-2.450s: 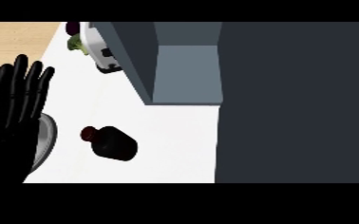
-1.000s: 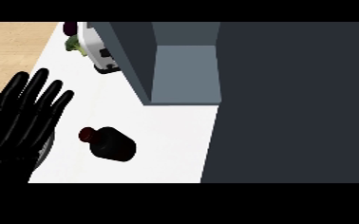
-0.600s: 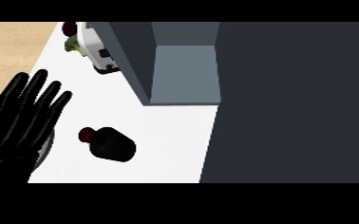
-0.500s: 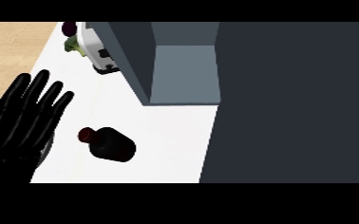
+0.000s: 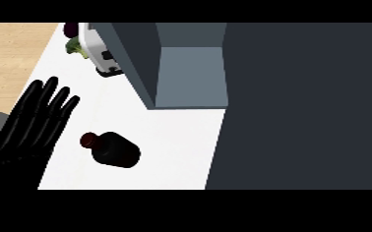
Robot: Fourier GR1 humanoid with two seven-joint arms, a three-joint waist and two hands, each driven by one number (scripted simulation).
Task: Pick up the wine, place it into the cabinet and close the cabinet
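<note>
The wine bottle (image 5: 113, 150) is seen on the white bench (image 5: 178, 147), with its dark red cap toward the upper left and its wide body toward the lower right. It lies just to the right of the right hand (image 5: 33, 123), near the fingers but not touched by them. The right hand is held flat, with its fingers straight and spread, and nothing is held in it. The left hand is not seen at all, so the right hand is the nearer one. The open cabinet (image 5: 190, 76) is found up and to the right of the bottle, with bare bench between them. A small white appliance (image 5: 102, 54) and something green (image 5: 76, 47) are seen at the back left, well apart from the bottle. Nothing is seen in the way of the bottle.
</note>
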